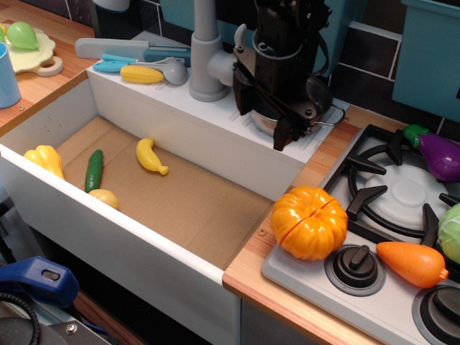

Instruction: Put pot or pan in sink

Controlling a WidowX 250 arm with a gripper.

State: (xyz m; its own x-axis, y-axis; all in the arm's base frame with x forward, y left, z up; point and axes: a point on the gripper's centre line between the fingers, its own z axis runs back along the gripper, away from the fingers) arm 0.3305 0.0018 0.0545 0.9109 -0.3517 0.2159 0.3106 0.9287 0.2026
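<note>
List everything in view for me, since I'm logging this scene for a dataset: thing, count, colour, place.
pot: 1, steel, on the white ledge behind the sink, mostly hidden by the gripper
sink: 1, white walls, brown floor, left
banana: 1, yellow, on sink floor
cucumber: 1, green, on sink floor
squash: 1, yellow, in the sink's left corner
faucet: 1, grey, on the ledge
corn: 1, yellow, on the ledge
pumpkin: 1, orange, on the counter by the stove
stove: 1, grey, right
carrot: 1, orange, on the stove
eggplant: 1, purple, on the stove
gripper: 1, black, over the pot; open
</note>
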